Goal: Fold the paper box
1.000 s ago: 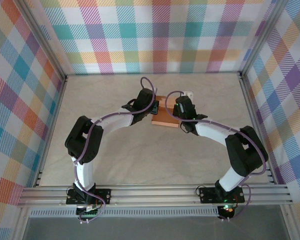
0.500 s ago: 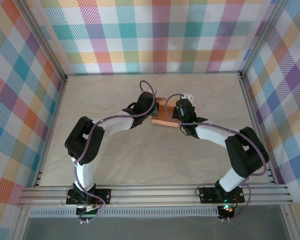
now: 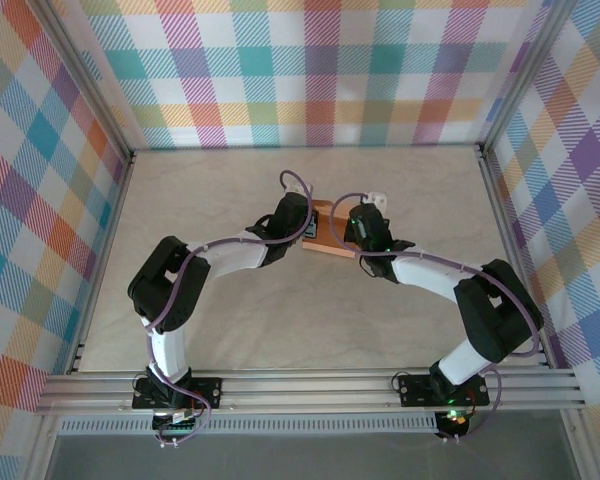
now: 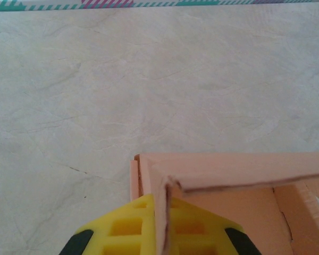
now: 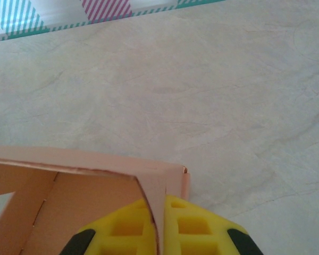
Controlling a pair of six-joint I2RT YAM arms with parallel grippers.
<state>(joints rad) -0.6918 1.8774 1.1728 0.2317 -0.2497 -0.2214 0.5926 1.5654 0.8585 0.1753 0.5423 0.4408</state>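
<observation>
The paper box is salmon-orange card, partly raised, on the pale table between the two wrists. In the left wrist view its far wall runs rightward from a corner, and my left gripper is shut on the upright left side wall with its yellow fingers either side of it. In the right wrist view the box opens to the left, and my right gripper is shut on the right side wall. From above, the left gripper and right gripper flank the box closely.
Plaid walls close in the back and both sides, with aluminium rails along the near edge. Bare beige tabletop lies in front of the box and behind it.
Both wrists are still about as far apart over the box, and about as much of the card shows between them. Both grips hold unchanged.
</observation>
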